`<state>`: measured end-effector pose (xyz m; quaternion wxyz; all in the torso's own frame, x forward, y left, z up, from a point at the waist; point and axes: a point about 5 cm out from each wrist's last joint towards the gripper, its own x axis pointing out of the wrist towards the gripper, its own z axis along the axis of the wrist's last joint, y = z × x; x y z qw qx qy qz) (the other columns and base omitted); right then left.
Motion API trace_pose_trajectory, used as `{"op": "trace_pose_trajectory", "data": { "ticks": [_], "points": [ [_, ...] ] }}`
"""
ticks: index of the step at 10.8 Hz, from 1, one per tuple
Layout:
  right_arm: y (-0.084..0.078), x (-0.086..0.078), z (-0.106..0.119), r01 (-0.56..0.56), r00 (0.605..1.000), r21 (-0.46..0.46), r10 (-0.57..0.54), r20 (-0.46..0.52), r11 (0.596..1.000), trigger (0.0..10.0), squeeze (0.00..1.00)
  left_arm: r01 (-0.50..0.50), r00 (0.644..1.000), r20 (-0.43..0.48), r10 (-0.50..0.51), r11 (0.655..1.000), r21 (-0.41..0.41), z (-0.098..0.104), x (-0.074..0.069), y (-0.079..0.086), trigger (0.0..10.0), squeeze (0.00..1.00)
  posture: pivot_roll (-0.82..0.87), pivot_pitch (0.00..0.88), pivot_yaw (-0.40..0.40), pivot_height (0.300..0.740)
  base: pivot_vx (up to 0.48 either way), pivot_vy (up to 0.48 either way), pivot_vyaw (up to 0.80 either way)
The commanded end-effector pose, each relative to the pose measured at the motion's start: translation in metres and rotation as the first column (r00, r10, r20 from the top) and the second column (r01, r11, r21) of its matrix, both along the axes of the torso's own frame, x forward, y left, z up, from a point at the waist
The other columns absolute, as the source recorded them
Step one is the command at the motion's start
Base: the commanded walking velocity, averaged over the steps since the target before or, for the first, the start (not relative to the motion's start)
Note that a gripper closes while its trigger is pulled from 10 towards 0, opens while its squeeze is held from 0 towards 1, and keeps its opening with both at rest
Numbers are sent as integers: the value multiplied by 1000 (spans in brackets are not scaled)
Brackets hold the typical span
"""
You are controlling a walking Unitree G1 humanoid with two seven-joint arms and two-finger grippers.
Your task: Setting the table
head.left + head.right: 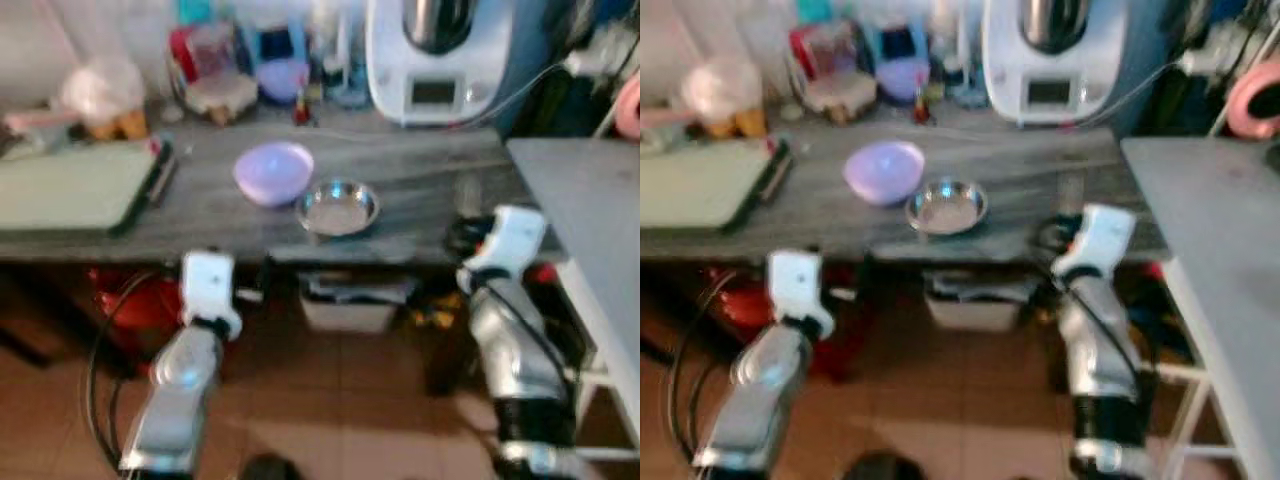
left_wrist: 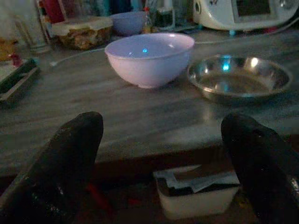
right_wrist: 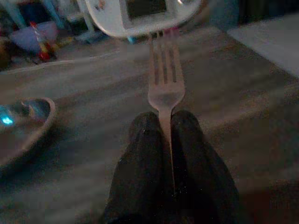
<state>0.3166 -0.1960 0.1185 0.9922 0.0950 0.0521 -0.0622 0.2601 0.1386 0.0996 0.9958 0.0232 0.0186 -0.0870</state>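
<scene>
A lilac bowl (image 1: pixel 273 172) and a shallow steel dish (image 1: pixel 338 207) stand side by side on the grey wooden counter (image 1: pixel 420 180). My right gripper (image 3: pixel 161 128) is shut on a pale fork (image 3: pixel 164 81), tines pointing away from the wrist, above the counter's right part, with the steel dish (image 3: pixel 21 128) off to one side. My left gripper (image 2: pixel 161 154) is open and holds nothing, level with the counter's front edge, facing the lilac bowl (image 2: pixel 149 57) and the steel dish (image 2: pixel 239 78).
A white kitchen machine (image 1: pixel 440 55) stands at the counter's back, with jars, containers and a second bowl (image 1: pixel 282 78) beside it. A green cutting board (image 1: pixel 70 185) lies on the left. A grey table (image 1: pixel 590 220) stands to the right. Boxes sit under the counter.
</scene>
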Motion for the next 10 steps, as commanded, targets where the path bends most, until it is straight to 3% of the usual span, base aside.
{"op": "trace_pose_trajectory", "data": {
  "ticks": [1,8,10],
  "points": [
    [-5,4,6,8,1000,5,-8,20,1000,10000,0,10,1000,19,-10,1000,9,4,0,-1,10000,0,-5,45,55,740,0,0,0],
    [0,-4,11,-35,996,-35,38,79,999,10000,0,3,1000,30,-3,1000,7,9,1,2,10000,0,-16,46,58,740,451,0,0],
    [3,-7,11,-40,996,-30,42,82,999,10000,0,-12,999,33,12,1000,-5,9,0,3,10000,0,-17,45,56,740,353,0,400]
  ]
}}
